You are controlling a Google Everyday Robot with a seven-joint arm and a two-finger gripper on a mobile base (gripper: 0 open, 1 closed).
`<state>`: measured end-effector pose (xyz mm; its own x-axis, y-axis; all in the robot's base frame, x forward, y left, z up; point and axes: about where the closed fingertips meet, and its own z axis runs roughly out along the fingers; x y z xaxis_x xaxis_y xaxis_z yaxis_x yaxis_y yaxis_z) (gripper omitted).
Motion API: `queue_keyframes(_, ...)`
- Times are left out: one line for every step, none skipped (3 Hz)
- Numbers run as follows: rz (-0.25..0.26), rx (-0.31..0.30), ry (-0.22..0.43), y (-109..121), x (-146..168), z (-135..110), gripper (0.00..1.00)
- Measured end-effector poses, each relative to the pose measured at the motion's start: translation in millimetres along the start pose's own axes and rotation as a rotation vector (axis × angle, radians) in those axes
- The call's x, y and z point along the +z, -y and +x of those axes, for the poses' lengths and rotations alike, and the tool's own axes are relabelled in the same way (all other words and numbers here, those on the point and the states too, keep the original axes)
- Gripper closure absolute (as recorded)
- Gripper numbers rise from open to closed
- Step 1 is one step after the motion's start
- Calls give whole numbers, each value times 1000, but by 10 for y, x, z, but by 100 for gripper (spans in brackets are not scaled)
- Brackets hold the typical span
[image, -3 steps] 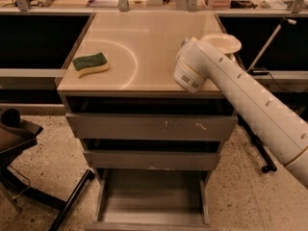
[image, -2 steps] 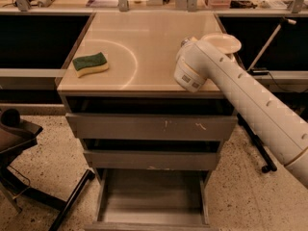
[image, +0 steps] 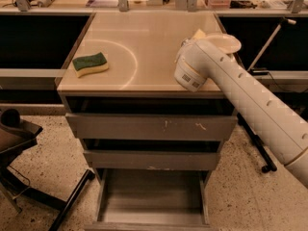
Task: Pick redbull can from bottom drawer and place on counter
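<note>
The bottom drawer (image: pixel 151 196) is pulled open at the foot of the cabinet, and the part of its flat grey bottom that shows is bare. The redbull can is not in view. The counter (image: pixel 144 37) is the beige top with a pale arc mark. My white arm (image: pixel 250 105) reaches in from the right over the counter's right side. My gripper (image: pixel 201 36) is at the arm's far end, above the counter's right rear, almost wholly hidden behind the round wrist housing (image: pixel 192 69).
A green and yellow sponge (image: pixel 90 64) lies on the counter's left side. Two wider grey drawer fronts (image: pixel 151 127) are above the bottom drawer. A black stand (image: pixel 19 143) is on the floor at left, and a black pole base (image: pixel 262 153) at right.
</note>
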<state>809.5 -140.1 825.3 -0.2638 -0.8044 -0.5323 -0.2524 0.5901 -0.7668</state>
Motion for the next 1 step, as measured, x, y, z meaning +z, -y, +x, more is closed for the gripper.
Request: queue_keyframes(0,0,0,0,0,0,0)
